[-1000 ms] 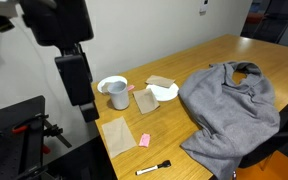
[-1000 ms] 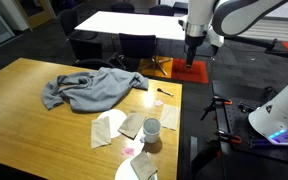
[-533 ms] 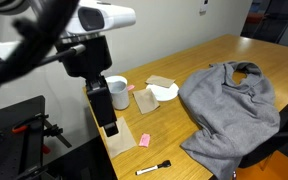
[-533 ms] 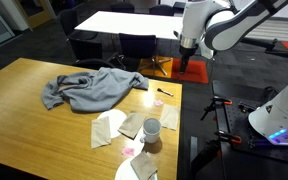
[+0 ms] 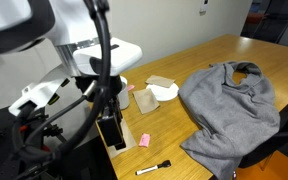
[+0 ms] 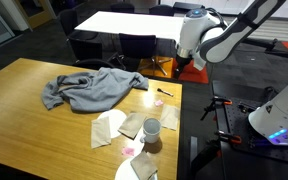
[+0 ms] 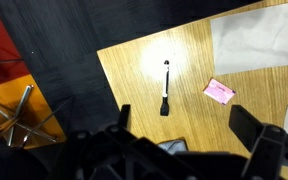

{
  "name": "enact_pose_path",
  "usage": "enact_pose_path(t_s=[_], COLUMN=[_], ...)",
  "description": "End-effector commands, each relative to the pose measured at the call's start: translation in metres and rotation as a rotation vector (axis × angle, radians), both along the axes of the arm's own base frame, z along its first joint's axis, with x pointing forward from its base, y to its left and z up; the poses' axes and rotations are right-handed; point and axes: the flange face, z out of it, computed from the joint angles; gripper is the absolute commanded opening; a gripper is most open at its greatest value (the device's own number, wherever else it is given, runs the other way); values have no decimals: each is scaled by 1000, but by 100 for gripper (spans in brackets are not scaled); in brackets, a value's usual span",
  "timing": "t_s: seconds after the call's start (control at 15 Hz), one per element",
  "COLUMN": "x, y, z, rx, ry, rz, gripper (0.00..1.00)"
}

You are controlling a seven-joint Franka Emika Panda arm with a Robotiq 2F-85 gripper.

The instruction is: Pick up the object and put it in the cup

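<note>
The black marker pen (image 7: 165,88) with a whitish band lies on the wooden table near its corner. It shows in both exterior views (image 5: 154,167) (image 6: 164,91). My gripper (image 7: 184,125) is open and empty, hanging well above the table with the marker between and ahead of its fingers (image 7: 246,125). In an exterior view my gripper (image 5: 110,132) hangs over the table edge, left of the marker. The pale blue-grey cup (image 6: 152,129) stands upright beside a paper napkin, apart from the marker. My arm mostly hides it in the view where the arm fills the left side.
A small pink packet (image 7: 219,91) (image 5: 144,139) lies near the marker. A flat white dish (image 5: 164,92) and paper napkins (image 6: 110,128) lie by the cup. A grey cloth (image 5: 229,110) is heaped on the table. A chair (image 7: 19,115) stands on the floor beside the table edge.
My arm has swung down and in toward the table corner where the marker lies. The marker, cup and packet have not moved.
</note>
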Motion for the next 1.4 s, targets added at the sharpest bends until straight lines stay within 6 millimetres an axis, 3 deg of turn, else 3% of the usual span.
enact_pose_path(t_s=[0.0, 0.47, 1.33], x=[2, 1, 4], y=[-5, -13, -14], z=[-26, -63, -74], rx=[-4, 16, 29], ry=[-14, 23, 31], rz=[-71, -145, -148], gripper=[100, 100, 100])
